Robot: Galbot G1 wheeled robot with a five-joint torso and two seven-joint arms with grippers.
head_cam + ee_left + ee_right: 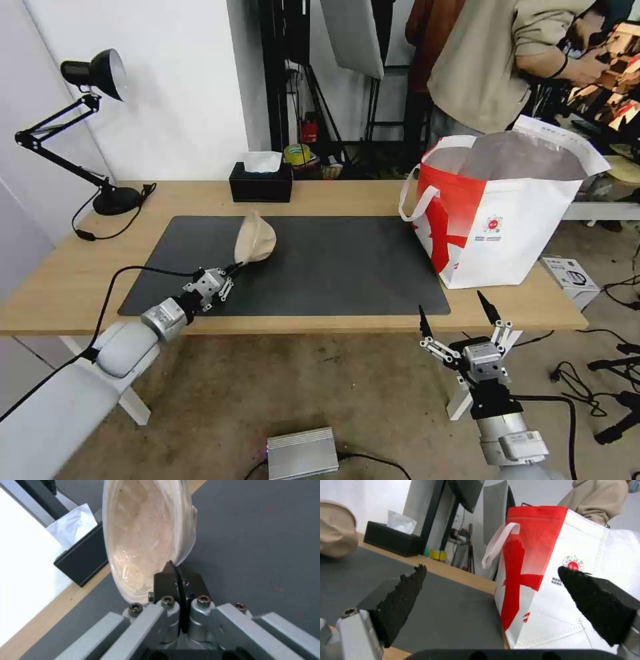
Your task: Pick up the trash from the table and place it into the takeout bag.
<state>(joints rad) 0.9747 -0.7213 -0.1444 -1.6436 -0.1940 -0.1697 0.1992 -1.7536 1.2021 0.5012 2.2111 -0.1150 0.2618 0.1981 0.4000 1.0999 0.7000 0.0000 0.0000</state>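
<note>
Fingers [173,580] of the left gripper [235,268] pinch the tan, clear-lidded container [255,239] by its rim, tilted on edge above the mat [347,267]; right gripper [457,313] spread wide, empty, off the table's [67,280] front edge.

no legible text on anything.

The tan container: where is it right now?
In the head view the tan container is tilted on edge above the mat's left half, pinched at its rim by the left tool, in front of the tissue box.
</note>
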